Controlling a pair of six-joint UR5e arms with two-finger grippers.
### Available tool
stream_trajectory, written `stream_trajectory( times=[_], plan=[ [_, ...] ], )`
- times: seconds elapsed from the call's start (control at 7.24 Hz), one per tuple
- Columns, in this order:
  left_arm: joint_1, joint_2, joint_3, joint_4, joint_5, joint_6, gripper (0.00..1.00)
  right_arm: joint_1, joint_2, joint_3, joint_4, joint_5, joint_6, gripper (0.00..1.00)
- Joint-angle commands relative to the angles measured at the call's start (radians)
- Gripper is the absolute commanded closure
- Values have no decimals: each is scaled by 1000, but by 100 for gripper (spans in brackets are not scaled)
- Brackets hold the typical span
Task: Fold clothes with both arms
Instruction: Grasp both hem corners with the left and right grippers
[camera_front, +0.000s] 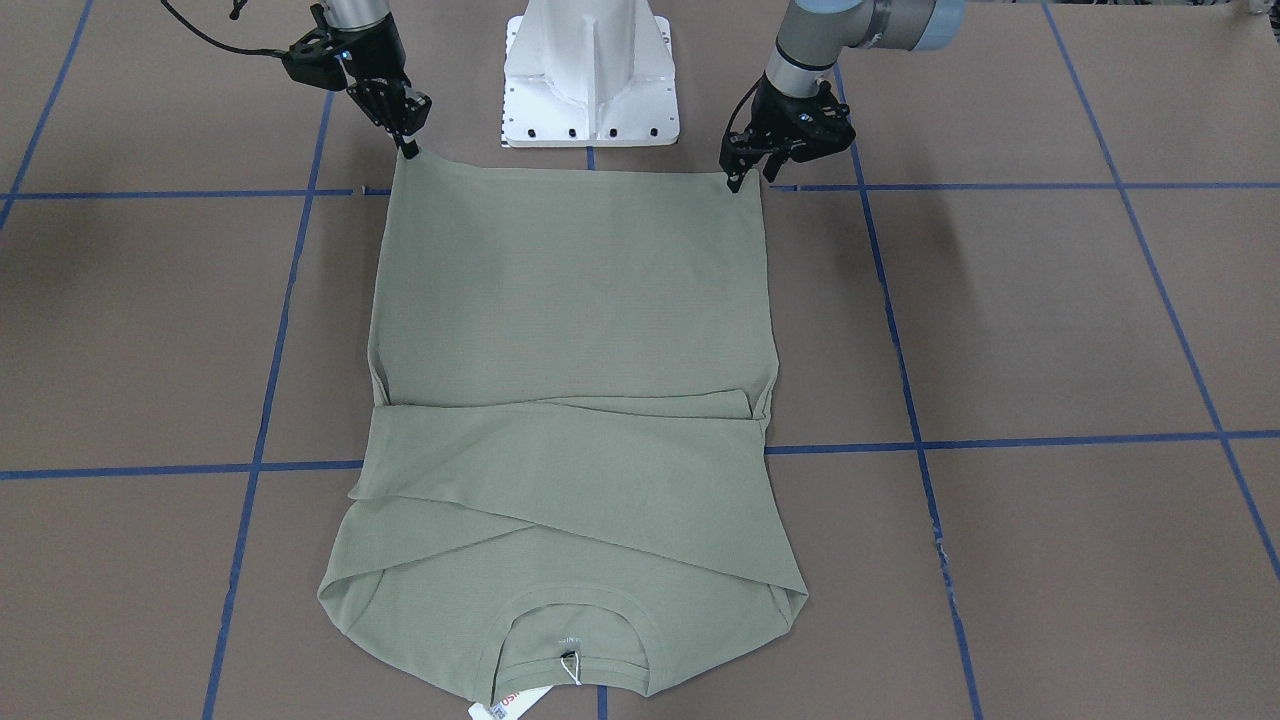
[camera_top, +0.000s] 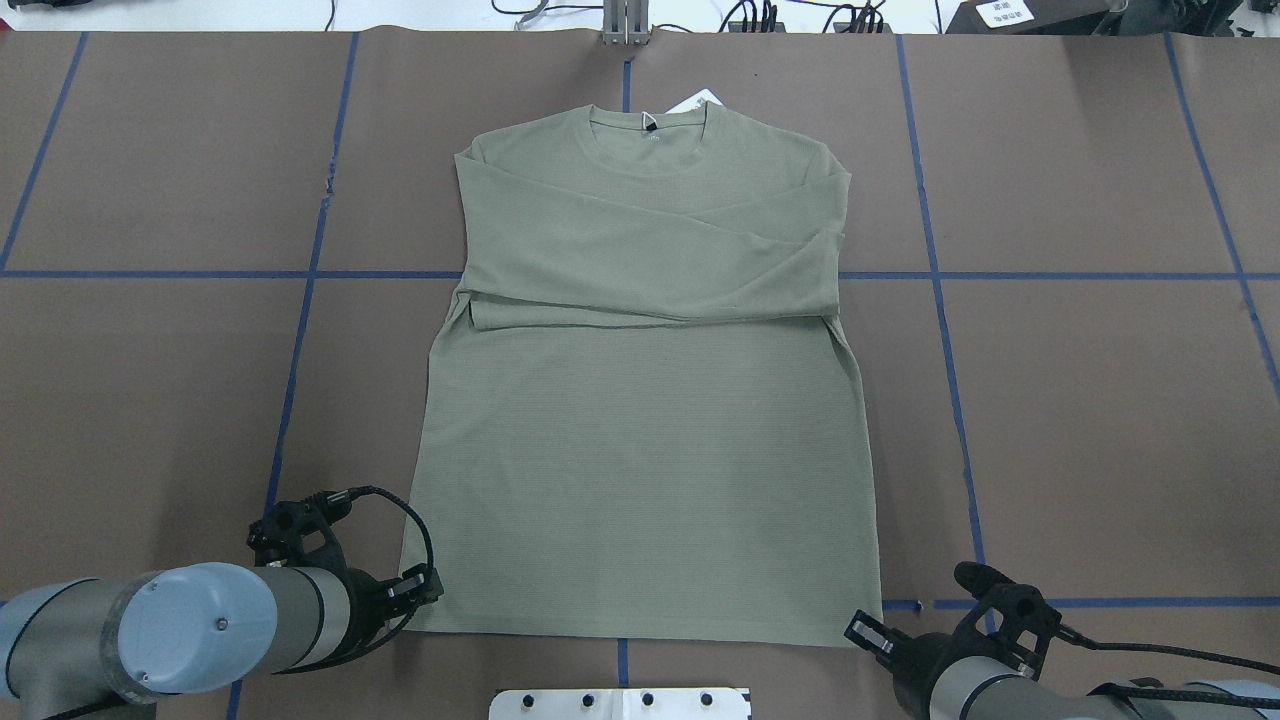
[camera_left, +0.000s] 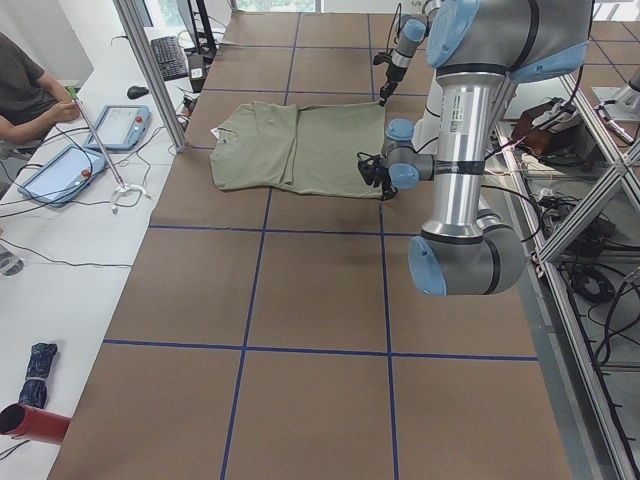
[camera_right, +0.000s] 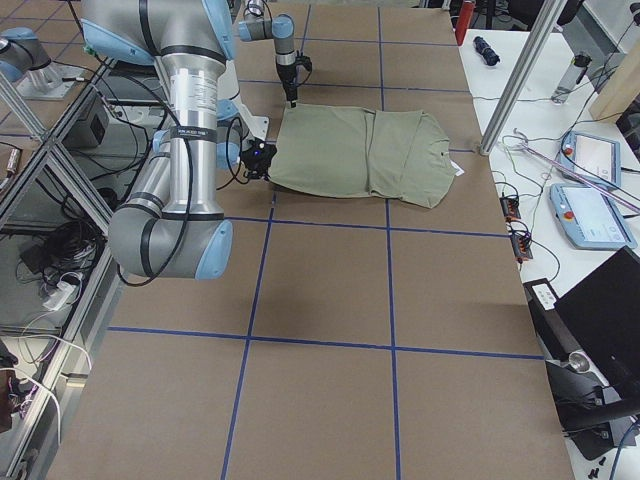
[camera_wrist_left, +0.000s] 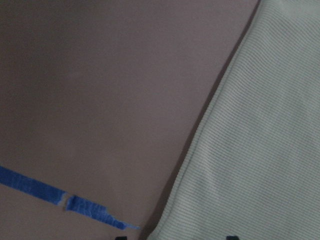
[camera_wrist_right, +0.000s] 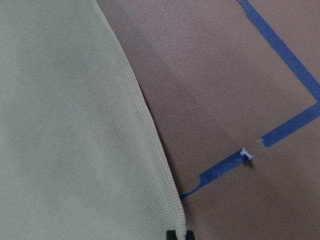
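The shirt (camera_front: 570, 290) lies flat on the table (camera_front: 1050, 320), sleeves (camera_front: 560, 470) crossed over the chest, collar (camera_front: 572, 608) at the far side from me. My right gripper (camera_front: 409, 150) pinches one hem corner, tips nearly together. My left gripper (camera_front: 736, 183) sits at the other corner — tips spread, cloth edge between them.

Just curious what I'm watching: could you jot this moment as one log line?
shirt flat, sleeves folded across | left gripper open over hem corner | right gripper pinching other hem corner
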Motion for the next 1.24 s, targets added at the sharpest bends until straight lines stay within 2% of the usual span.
stream_trajectory(
  times=[0.0, 0.28, 0.41, 0.55, 0.69, 0.83, 0.97, 1.11],
  plan=[
    [1, -1, -2, 0, 0, -6, 100, 0, 1, -1, 0, 0, 0, 100],
    [0, -4, -3, 0, -2, -6, 100, 0, 1, 1, 0, 0, 0, 100],
    [-13, -7, -79, 5, -14, -4, 100, 8, 1, 21, -9, -17, -2, 100],
    [-73, -21, -138, 20, -14, 11, 100, 88, 13, 30, -18, -23, -29, 100],
    [-232, -114, -117, 28, -75, 63, 100, 166, 54, 21, -21, -9, -137, 100],
    [-378, -217, -47, 41, -159, 157, 100, 301, 141, 15, -40, 52, -304, 100],
    [-473, -301, 54, 38, -204, 173, 100, 469, 228, -17, -129, 210, -396, 100],
    [-532, -357, 136, 28, -211, 219, 100, 615, 405, -135, -226, 332, -505, 100]
  ],
)
